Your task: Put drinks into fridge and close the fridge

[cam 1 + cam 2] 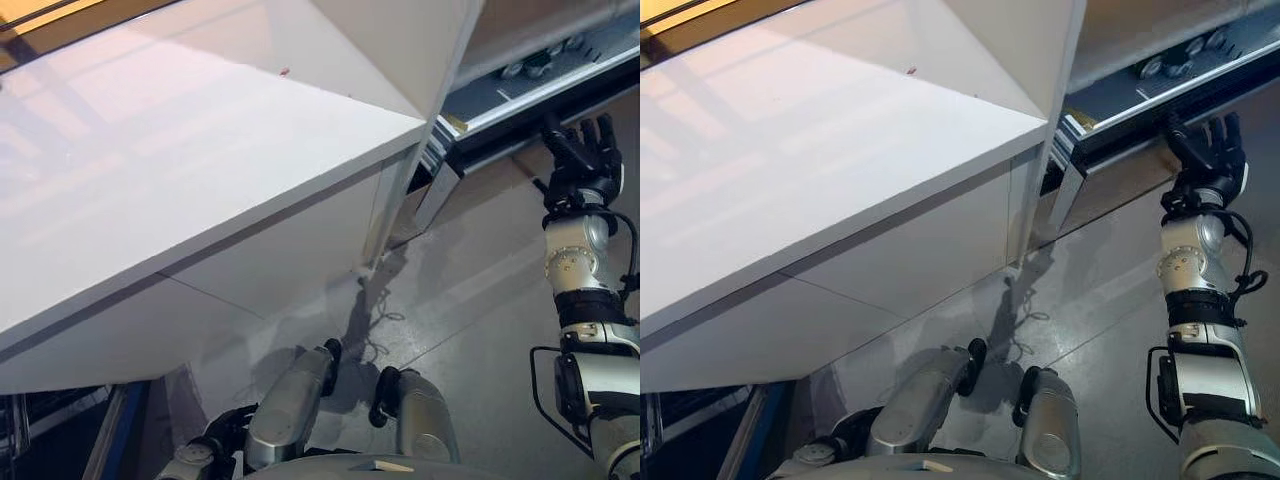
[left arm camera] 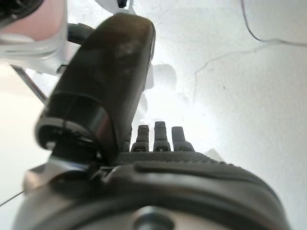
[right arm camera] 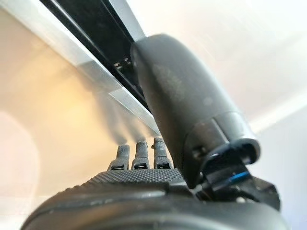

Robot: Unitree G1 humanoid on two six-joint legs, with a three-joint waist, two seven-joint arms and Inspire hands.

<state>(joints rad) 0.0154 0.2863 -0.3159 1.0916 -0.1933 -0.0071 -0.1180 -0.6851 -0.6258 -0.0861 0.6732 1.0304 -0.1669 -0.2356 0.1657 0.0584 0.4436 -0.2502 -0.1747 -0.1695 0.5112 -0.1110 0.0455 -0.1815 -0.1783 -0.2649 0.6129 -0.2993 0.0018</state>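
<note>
The fridge [image 1: 530, 100] stands at the upper right, with a silver and black frame strip running across it. Round tops of drinks [image 1: 1185, 52] show inside, above the strip. My right hand [image 1: 582, 160] is raised at the fridge's door, fingers straight and spread, holding nothing. In the right wrist view its fingers [image 3: 139, 155] show against a pale panel beside the silver door frame [image 3: 110, 84]. My left hand [image 2: 158, 158] hangs low over the pale floor, fingers straight and empty.
A large white counter [image 1: 150, 160] takes up the left and middle, its corner reaching towards the fridge. A white upright panel [image 1: 400, 50] stands between counter and fridge. Grey floor [image 1: 470, 300] lies below the right hand.
</note>
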